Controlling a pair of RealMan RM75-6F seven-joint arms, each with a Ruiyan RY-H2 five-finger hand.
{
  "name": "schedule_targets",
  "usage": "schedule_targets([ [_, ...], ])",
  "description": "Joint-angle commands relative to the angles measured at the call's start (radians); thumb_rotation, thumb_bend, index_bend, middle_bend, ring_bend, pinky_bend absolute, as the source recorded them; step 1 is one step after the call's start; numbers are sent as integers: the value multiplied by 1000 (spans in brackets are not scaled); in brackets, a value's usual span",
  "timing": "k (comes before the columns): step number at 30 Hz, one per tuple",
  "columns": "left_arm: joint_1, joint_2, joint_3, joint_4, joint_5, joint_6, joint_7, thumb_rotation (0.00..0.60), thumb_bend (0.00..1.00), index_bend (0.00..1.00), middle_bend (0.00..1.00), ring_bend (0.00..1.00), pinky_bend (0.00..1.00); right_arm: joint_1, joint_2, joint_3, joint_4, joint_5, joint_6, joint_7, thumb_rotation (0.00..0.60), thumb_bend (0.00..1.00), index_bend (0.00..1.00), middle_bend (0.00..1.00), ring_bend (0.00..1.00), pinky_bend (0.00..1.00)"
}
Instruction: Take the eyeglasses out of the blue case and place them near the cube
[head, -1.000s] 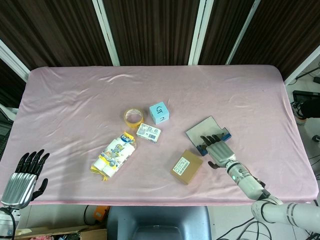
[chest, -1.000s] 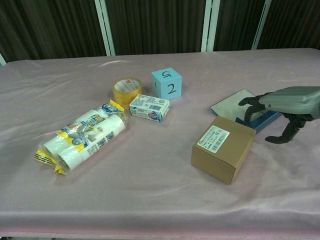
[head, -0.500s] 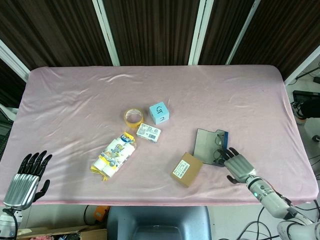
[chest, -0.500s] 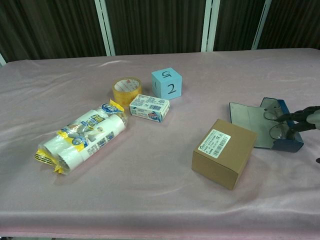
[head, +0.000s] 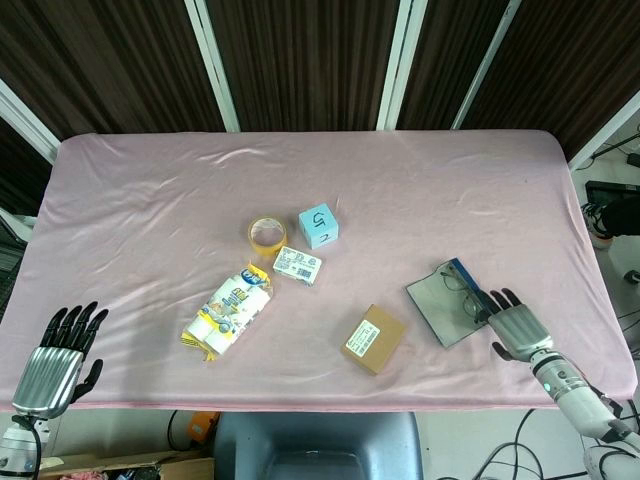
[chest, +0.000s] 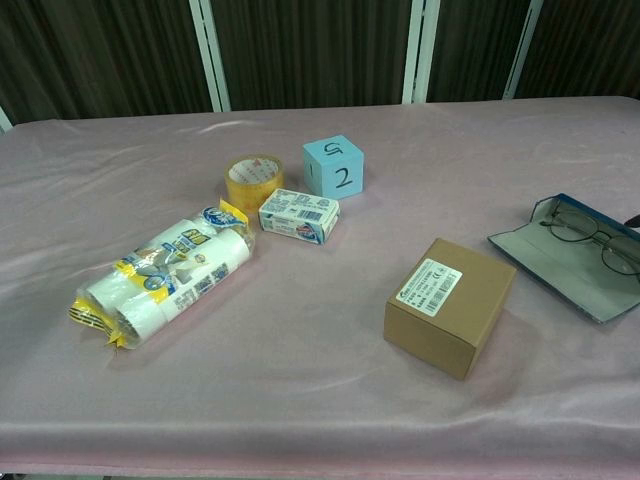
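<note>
Eyeglasses are lying inside the blue case, which is sitting open w/ lid flat on the counter, right side, well apart from the cube. Right hand is moving just beside the case's near-right edge, fingers spread & extended, gripping nothing; fingertips appear to be touching the case rim. Brown box is sitting just left of the case. Tape roll, small carton & wrapped roll pack are lying near the cube. Left hand is hovering at the counter's near-left corner, fingers apart, empty.
</note>
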Motion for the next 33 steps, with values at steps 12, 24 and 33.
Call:
schedule_targets([
  [12, -12, -14, -5, -3, -22, -31, 33, 600, 415, 0, 0, 0, 41, 20, -116, 100, 244, 66, -91, 43, 600, 525, 412, 11, 0, 0],
  [24, -12, -12, -12, -6, -42, -33, 31, 600, 415, 0, 0, 0, 47, 90, -174, 184, 313, 152, -167, -16, 600, 525, 395, 11, 0, 0],
  [33, -15, -8, -8, -9, -39, -38, 26, 600, 415, 0, 0, 0, 48, 35, -69, 175, 182, 71, -68, 83, 600, 525, 412, 11, 0, 0],
])
